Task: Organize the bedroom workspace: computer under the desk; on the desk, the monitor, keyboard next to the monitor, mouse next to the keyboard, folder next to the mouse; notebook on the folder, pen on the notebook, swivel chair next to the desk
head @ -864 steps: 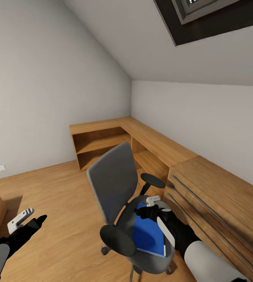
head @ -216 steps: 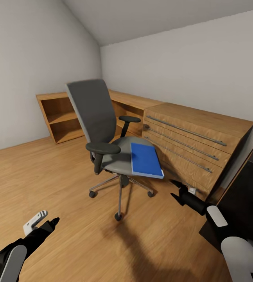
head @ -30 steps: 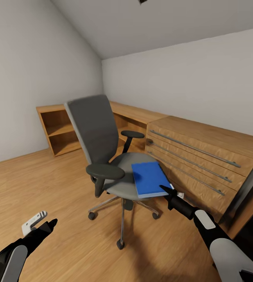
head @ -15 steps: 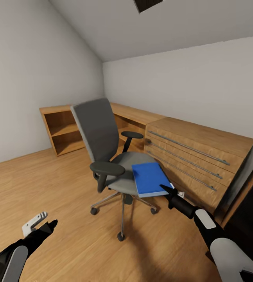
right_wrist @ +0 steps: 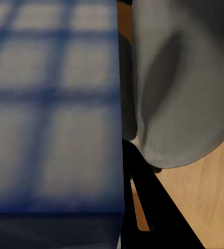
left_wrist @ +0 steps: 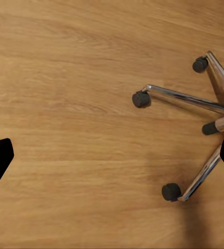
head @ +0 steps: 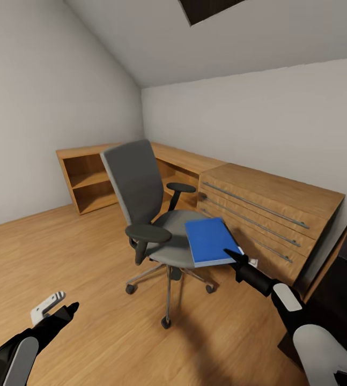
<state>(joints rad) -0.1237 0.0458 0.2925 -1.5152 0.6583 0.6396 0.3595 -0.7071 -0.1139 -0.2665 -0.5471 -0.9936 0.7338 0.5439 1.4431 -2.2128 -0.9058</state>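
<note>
I'm on the folder step. The blue folder [head: 212, 242] is held up off the swivel chair [head: 154, 214] seat, overhanging its front edge toward the drawer unit [head: 270, 214]. My right claw [head: 231, 256] is stretched forward at the folder's near corner, closed on the cover. Next I'd lift clear of the chair. The left claw [head: 60, 308] hangs low beside the chair base, fingers apart, holding nothing.

The right pincer [head: 230, 254] – its tips hidden at the blurred folder's [right_wrist: 52, 109] near edge.
</note>
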